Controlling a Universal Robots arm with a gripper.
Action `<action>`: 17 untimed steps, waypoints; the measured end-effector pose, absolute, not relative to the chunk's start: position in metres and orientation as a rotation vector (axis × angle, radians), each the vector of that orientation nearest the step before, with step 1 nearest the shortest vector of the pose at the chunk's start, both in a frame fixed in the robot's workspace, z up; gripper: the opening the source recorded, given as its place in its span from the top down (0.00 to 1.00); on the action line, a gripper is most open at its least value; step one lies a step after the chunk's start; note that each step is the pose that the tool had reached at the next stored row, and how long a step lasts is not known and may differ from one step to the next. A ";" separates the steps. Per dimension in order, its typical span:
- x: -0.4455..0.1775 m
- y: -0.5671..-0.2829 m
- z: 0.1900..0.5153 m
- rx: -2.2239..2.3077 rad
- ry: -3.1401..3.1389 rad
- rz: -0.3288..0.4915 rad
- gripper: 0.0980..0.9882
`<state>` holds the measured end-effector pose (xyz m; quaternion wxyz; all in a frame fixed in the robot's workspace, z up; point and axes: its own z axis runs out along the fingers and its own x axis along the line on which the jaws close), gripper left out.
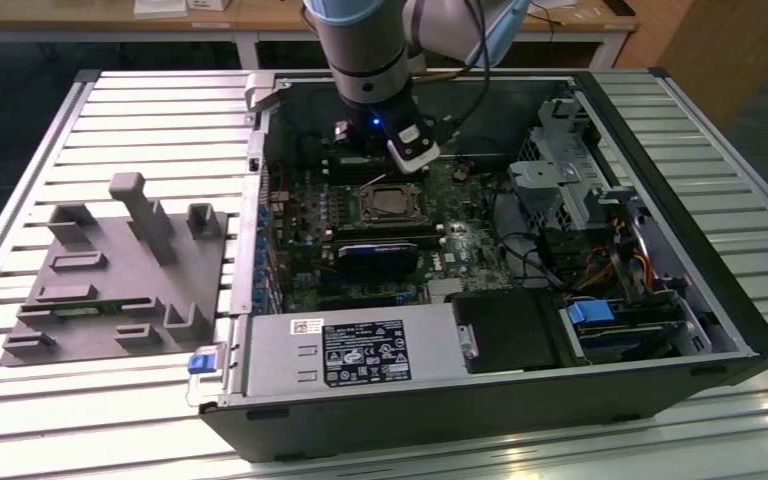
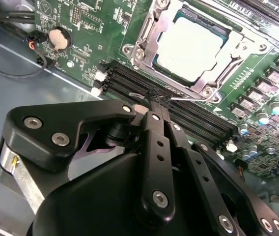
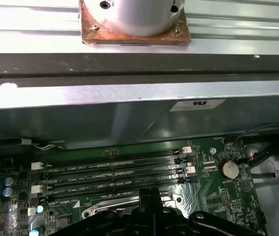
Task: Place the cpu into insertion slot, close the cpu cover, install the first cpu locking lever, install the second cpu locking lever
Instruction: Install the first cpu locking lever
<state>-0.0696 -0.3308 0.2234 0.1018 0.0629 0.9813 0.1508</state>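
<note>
Progress reads as well past the halfway mark from my station. The cpu (image 2: 191, 46) lies flat in its socket (image 1: 356, 205), pale metal top level. The cpu cover (image 2: 148, 49) is down over it, its silvery frame ringing the chip and its window showing the top. In the exterior view the socket sits on the motherboard (image 1: 471, 240), toward the board's edge farthest from the power supply (image 1: 344, 350). All of this is inside the open computer case (image 1: 491, 430), which lies on its side on the slatted counter (image 1: 131, 120) toward the exterior view's right edge. A grey fixture block (image 1: 117, 270) stands beside the case, nearer the counter's opposite edge. My end effector (image 2: 156, 103) hangs just beside the socket, over the memory slots (image 2: 125, 78), with its fingers clenched together. A thin locking lever (image 2: 193, 96) runs along the socket's near side right up to the fingertips. I cannot tell whether they pinch it or only press against it. I judge the placement and the cover-closing done, and the lever work to be the step in hand. Whether either lever is hooked fully under its catch I cannot make out, so I would count both lever steps as not yet confirmed.
</note>
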 end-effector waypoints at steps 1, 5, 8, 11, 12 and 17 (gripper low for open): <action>-0.070 -0.331 0.223 0.191 2.897 0.445 1.00; -0.073 -0.329 0.220 0.198 2.896 0.444 1.00; -0.073 -0.328 0.218 0.197 2.895 0.444 1.00; -0.073 -0.327 0.217 0.196 2.890 0.444 1.00; -0.073 -0.327 0.217 0.196 2.888 0.443 1.00; -0.073 -0.323 0.214 0.196 2.886 0.443 1.00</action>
